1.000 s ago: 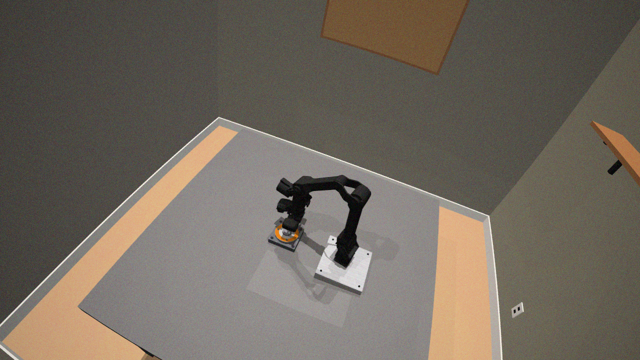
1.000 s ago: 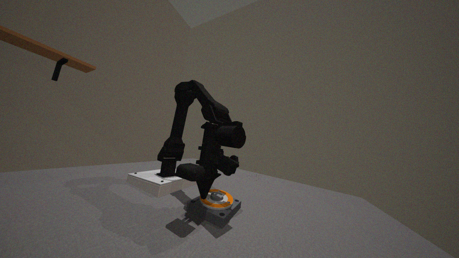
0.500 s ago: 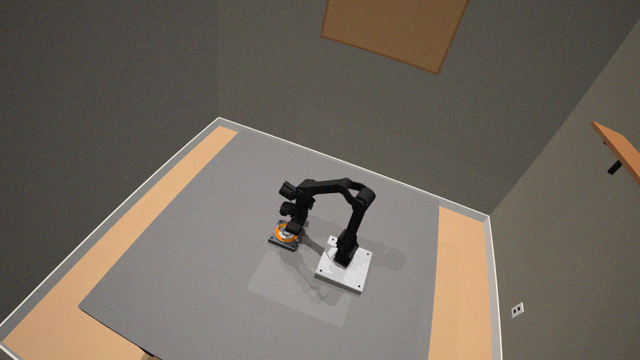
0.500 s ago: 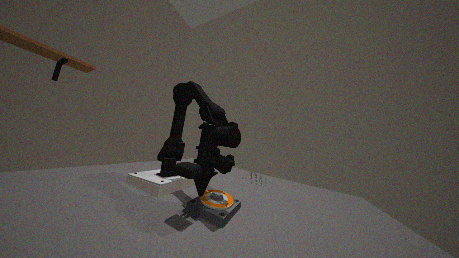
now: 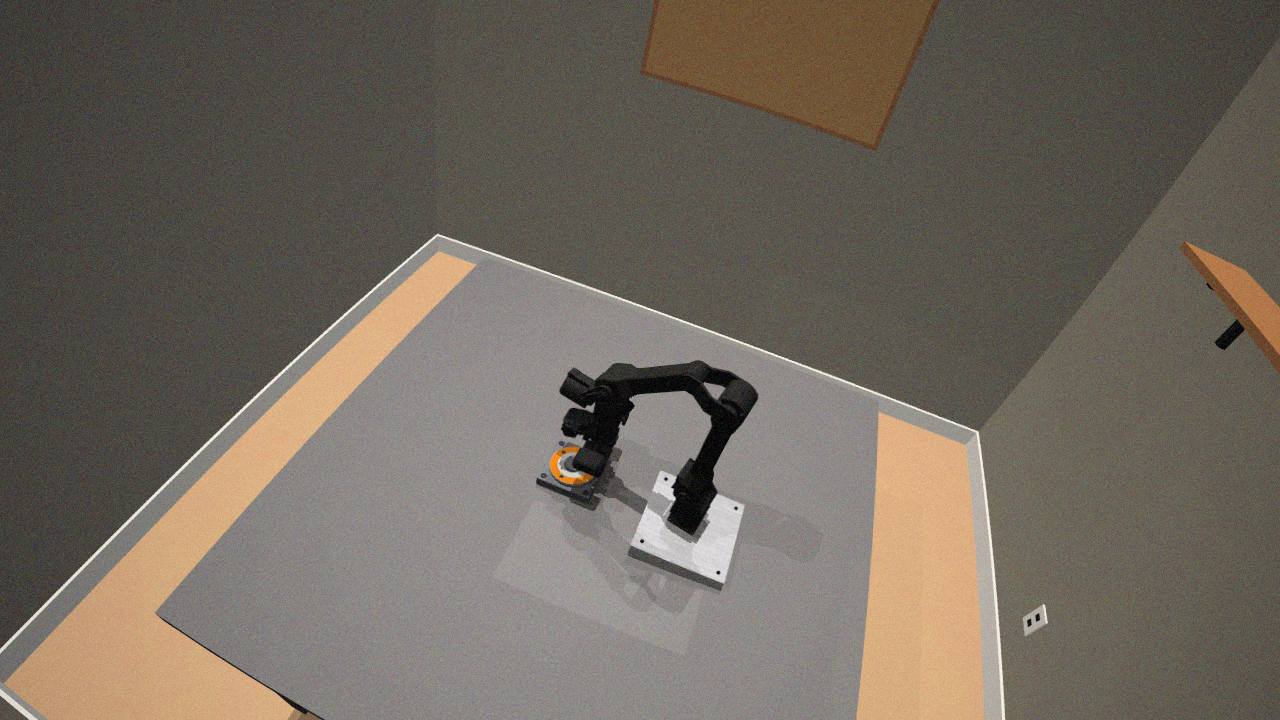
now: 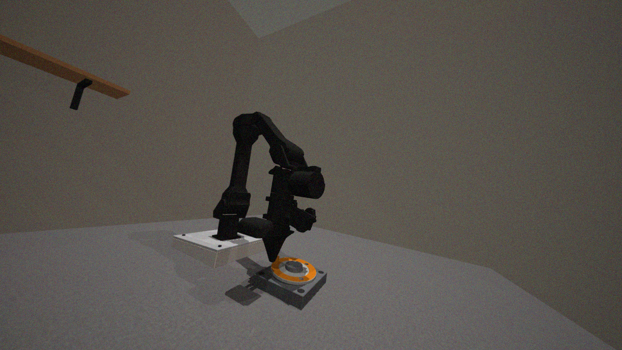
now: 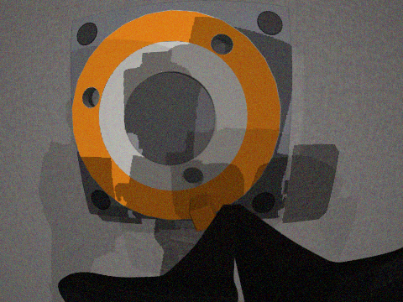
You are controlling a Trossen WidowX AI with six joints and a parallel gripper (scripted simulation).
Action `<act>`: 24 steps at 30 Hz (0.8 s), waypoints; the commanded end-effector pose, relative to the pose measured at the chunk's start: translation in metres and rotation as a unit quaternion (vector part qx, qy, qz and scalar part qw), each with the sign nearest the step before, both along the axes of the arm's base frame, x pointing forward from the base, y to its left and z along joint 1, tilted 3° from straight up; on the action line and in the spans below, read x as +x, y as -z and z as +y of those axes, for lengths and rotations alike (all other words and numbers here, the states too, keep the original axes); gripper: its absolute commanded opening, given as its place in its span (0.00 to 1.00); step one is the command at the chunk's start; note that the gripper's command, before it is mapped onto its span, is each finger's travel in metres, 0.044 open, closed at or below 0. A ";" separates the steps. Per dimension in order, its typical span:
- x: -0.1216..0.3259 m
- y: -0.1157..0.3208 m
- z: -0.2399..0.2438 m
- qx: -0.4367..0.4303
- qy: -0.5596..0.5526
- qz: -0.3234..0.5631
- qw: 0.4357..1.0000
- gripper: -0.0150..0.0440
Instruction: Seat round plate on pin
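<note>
The round plate [image 5: 555, 467] [image 6: 285, 275] [image 7: 159, 27], orange outside and pale inside, sits around the grey post [image 6: 294, 266] [image 7: 168, 117] on the dark square base [image 6: 313, 289] [image 7: 284, 63]. Its orange tab [image 7: 202, 218] points toward the lower edge of the wrist view, and the hole [image 7: 193, 174] next to it looks dark. I cannot tell the pin in it, nor whether the plate lies fully flat. My gripper [image 6: 272, 259] [image 7: 230, 212] is shut and empty, tips low at the plate's rim, right beside the tab in the wrist view. Contact is unclear.
The white mounting block [image 5: 698, 555] [image 6: 195, 246] of the arm stands beside the base. The base has dark corner holes. A wooden shelf [image 5: 1235, 295] [image 6: 56, 66] is on the wall, away from the arm.
</note>
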State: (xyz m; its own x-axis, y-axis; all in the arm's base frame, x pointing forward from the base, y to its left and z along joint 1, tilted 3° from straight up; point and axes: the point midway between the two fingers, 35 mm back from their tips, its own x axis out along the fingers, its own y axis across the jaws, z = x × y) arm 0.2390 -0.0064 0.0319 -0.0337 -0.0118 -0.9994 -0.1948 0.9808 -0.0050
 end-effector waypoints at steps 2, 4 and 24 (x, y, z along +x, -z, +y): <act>-0.005 -0.001 0.005 0.002 0.001 0.000 1.000 0.25; -0.006 -0.001 0.006 0.002 0.001 0.000 1.000 0.25; -0.009 -0.011 0.015 0.003 0.001 0.000 1.000 0.25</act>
